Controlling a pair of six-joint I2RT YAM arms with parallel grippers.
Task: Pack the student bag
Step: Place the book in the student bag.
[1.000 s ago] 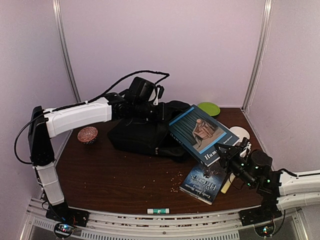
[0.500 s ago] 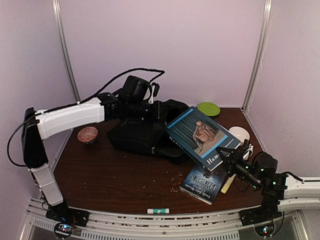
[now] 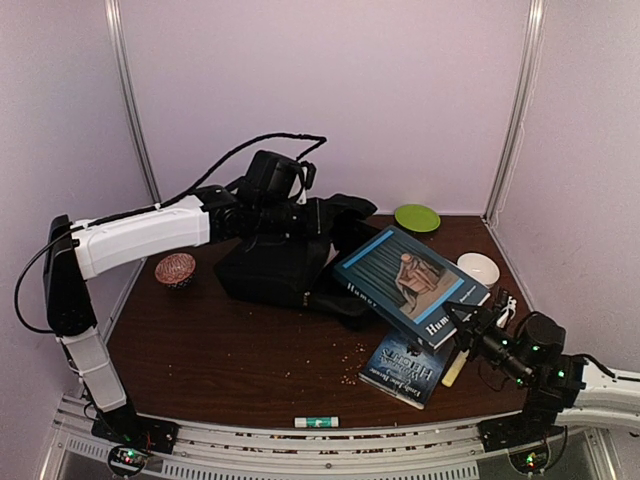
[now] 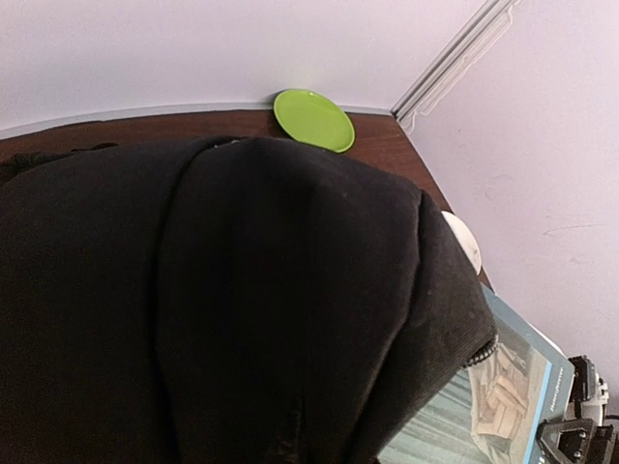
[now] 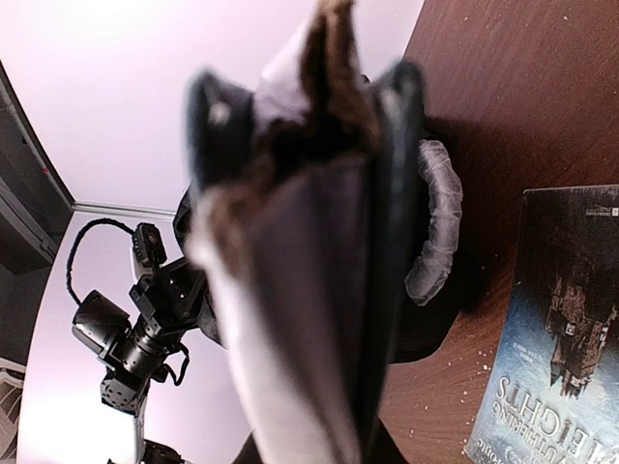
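The student bag [image 3: 275,265], a black backpack, lies at the back middle of the table. My left gripper [image 3: 305,210] is at its top, shut on the fabric and holding the flap raised. Black fabric [image 4: 242,290] fills the left wrist view and hides the fingers. My right gripper [image 3: 468,318] is shut on the near corner of a large blue book [image 3: 405,275], held tilted with its far edge at the bag's opening. The book shows edge-on and blurred in the right wrist view [image 5: 319,271], with the bag's pale grey handle [image 5: 435,232] behind it.
A second dark book [image 3: 405,365] lies flat under the held one. A green plate [image 3: 417,217] and a white dish [image 3: 478,268] sit at the back right. A pink woven-patterned bowl [image 3: 175,270] sits left. A small white tube [image 3: 316,422] lies on the front rail.
My right gripper has drawn back toward the near right, and the blue book has lowered and tilted toward the bag. My left gripper has lifted the bag's flap higher.
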